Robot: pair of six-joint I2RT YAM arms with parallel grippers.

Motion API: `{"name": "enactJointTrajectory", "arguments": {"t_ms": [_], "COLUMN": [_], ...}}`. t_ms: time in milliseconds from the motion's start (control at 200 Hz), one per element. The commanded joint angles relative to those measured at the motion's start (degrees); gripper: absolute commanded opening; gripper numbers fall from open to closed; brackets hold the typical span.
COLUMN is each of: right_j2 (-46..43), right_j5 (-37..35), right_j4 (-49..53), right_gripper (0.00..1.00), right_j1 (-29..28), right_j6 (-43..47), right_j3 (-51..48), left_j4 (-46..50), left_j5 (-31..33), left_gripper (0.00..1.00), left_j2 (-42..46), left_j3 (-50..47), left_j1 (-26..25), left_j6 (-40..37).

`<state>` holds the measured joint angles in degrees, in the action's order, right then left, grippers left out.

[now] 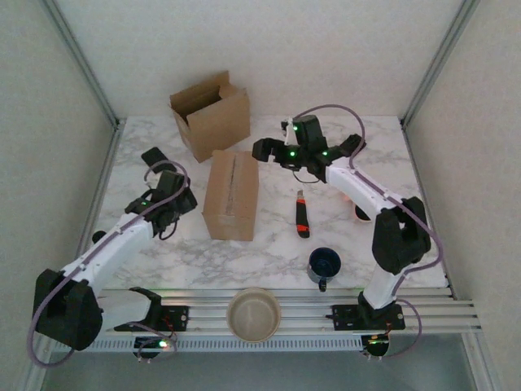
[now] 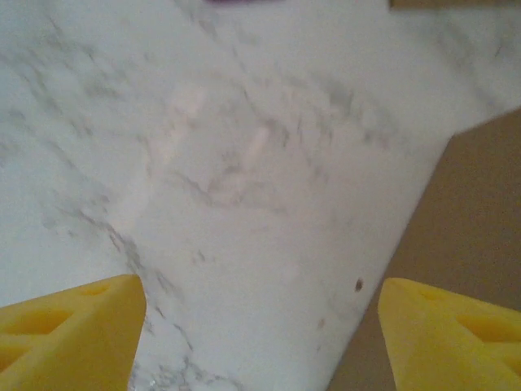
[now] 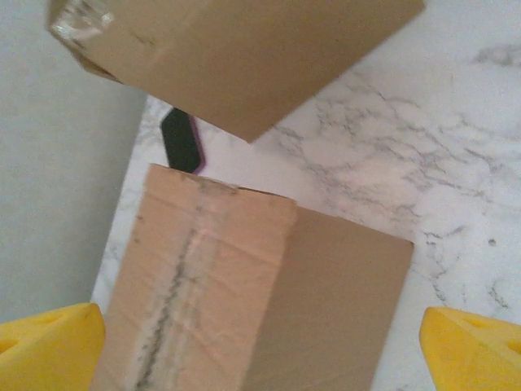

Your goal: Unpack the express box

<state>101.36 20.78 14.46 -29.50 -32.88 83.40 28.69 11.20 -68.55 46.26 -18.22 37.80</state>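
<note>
taped box (image 1: 232, 194) mid-frame looks light and stiff but slick, i'd grab its long sides, and left claw (image 2: 260, 334) and right claw (image 3: 260, 350) both gape wide, holding nothing.

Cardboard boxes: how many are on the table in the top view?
2. An open box stands at the back of the table, left of centre. A taped box lies mid-table, just in front of it. None appear hidden.

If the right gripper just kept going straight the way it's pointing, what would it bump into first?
Most likely the sealed cardboard box: it lies dead ahead between the open fingers of the right gripper. The open box sits farther off, though depth is hard to judge.
</note>
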Motion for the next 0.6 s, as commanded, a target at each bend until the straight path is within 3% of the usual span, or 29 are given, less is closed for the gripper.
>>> {"name": "enactJointTrajectory", "arguments": {"t_ms": [0,270,596], "right_j2": [4.28,13.50,22.99], "right_j5": [2.98,9.92,19.06], "right_j4": [1.91,-0.19,5.41], "right_gripper": [0.99,0.98,0.97], "right_j1": [-0.12,-2.75,-4.67], "right_j6": [-0.97,-2.70,-1.38], "right_j3": [3.70,12.62,26.47], "left_j4": [-4.76,-9.71,-10.20], "left_j5": [-4.91,-10.34,-11.38], "left_gripper": [0.78,0.81,0.83], "left_j2": [-0.09,0.30,4.03], "left_j3": [-1.85,-5.09,-9.45], "left_j1": [-2.02,-9.06,-15.30], "left_j6": [0.78,2.46,7.59]}}
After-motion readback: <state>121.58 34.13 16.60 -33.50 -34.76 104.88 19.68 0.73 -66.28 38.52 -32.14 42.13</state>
